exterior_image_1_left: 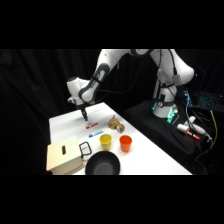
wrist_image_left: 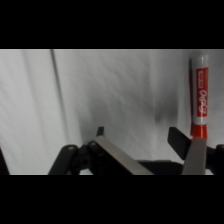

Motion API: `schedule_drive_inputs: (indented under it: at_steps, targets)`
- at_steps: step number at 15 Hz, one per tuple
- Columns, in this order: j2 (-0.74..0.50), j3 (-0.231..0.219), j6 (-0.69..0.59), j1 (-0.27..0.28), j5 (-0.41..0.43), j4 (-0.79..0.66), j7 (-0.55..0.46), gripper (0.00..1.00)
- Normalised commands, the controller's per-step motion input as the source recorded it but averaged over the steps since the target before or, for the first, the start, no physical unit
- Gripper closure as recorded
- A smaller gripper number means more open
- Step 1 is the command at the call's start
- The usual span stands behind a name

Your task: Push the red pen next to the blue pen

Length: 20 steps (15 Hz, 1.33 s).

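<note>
While jaws stand spread over white table [wrist_image_left: 115, 90], red pen [wrist_image_left: 199, 97] with white lettering beside one finger [wrist_image_left: 196, 156], blue pen [exterior_image_1_left: 94, 134] apart.

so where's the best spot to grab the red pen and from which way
Probably mid-barrel, from straight above. The red pen lies flat on the white table, a thin stick, so the fingers should straddle it across its narrow width. In the wrist view it sits beside one finger of the hand, not between the two, so the hand would need to shift sideways first.

Table [exterior_image_1_left: 150, 155] — box [exterior_image_1_left: 62, 157], pan [exterior_image_1_left: 102, 165], two cups [exterior_image_1_left: 105, 141], toy [exterior_image_1_left: 116, 124].
</note>
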Motion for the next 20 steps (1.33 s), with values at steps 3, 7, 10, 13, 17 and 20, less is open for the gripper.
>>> schedule_drive_inputs:
  at_steps: [3, 7, 10, 13, 17, 20]
  targets:
    - [0.12, 0.042, 0.04, -0.061, 0.013, 0.10, -0.04, 0.00]
    - [0.00, 0.053, 0.11, -0.008, -0.012, -0.07, -0.05, 0.00]
    - [-0.11, 0.041, 0.18, 0.065, -0.050, -0.22, -0.02, 0.00]
    - [-0.19, 0.038, 0.20, 0.119, -0.079, -0.32, 0.02, 0.00]
    - [-0.26, 0.038, 0.21, 0.179, -0.114, -0.41, 0.09, 0.00]
    - [-0.28, 0.023, 0.19, 0.207, -0.160, -0.41, 0.16, 0.00]
